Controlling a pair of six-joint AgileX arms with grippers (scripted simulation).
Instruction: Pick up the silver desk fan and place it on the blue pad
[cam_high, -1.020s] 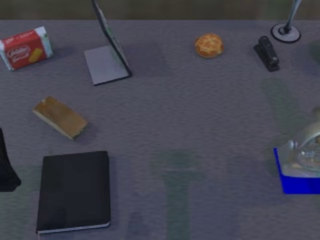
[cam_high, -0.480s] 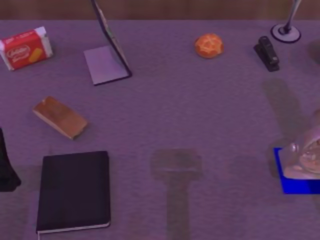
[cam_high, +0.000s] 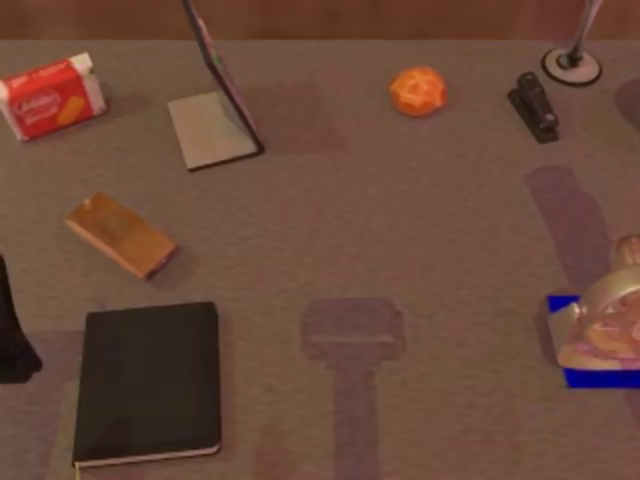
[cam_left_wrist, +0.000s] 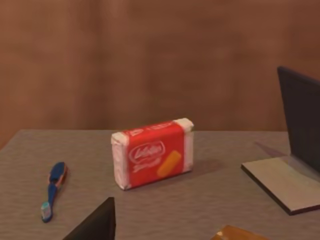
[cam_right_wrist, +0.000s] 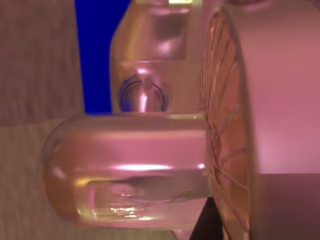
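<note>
The silver desk fan stands over the blue pad at the table's right edge, with blue showing along its left and front sides. In the right wrist view its chrome hub and wire cage fill the picture, with the blue pad behind the base. My right gripper shows only as a dark finger under the hub and is shut on the fan; it lies outside the top view. My left gripper is parked at the left edge, open, one dark finger showing.
A black notebook and a wooden block lie at the left. At the back are a red biscuit pack, a grey plate with upright panel, a bread roll, a stapler and a round stand base. A toothbrush lies beside the pack.
The fan has shifted slightly towards the table's front over the pad and covers more of the blue. The left arm has not moved.
</note>
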